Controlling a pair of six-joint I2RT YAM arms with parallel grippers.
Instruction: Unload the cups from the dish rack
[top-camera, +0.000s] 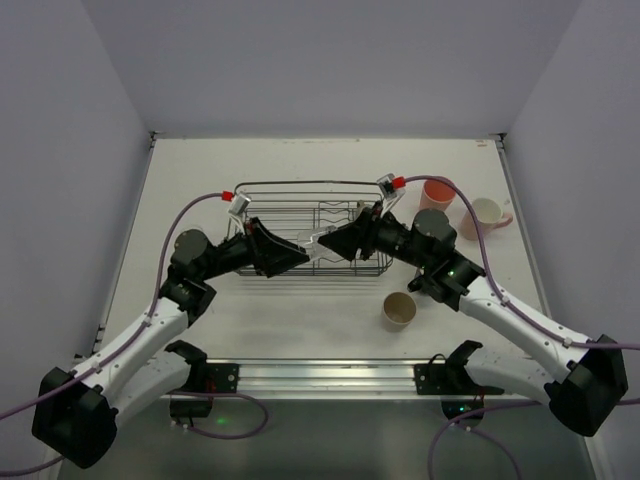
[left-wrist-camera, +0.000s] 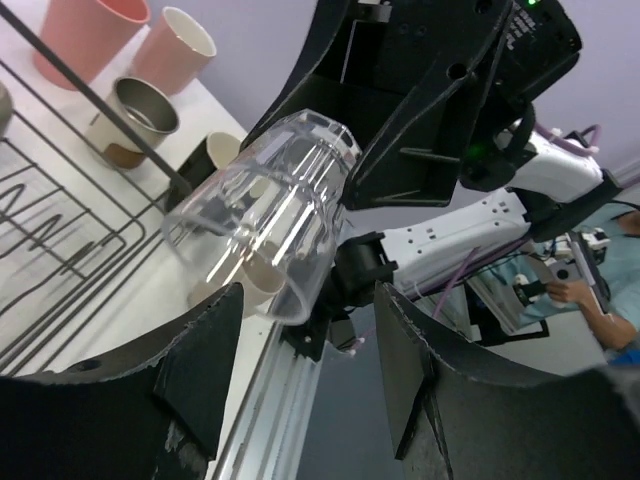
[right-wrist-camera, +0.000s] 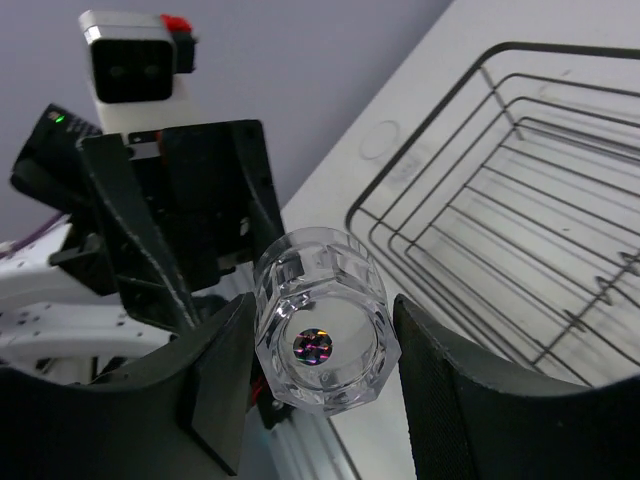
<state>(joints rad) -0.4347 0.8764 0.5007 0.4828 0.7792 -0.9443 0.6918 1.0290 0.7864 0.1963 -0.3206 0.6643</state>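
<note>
The clear glass (top-camera: 312, 245) lies on its side in the air between the two grippers. Its thick base is clamped between the right gripper (right-wrist-camera: 322, 335) fingers, and its mouth end sits between the left gripper (left-wrist-camera: 305, 300) fingers (whether they touch it I cannot tell). Just below both is the dish rack (top-camera: 300, 188). Beside the right arm, on the table (top-camera: 300, 325), stand three more: a tan cup (top-camera: 398, 311), a coral-pink tumbler (top-camera: 436, 194) and a pale pink mug (top-camera: 487, 214).

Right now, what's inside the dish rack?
Wavy wire dividers and part of a beige thing at the right end show inside the dish rack; I see nothing else in its open part. The left gripper, the right gripper and the clear glass between them cover its near side, so that part is hidden.
</note>
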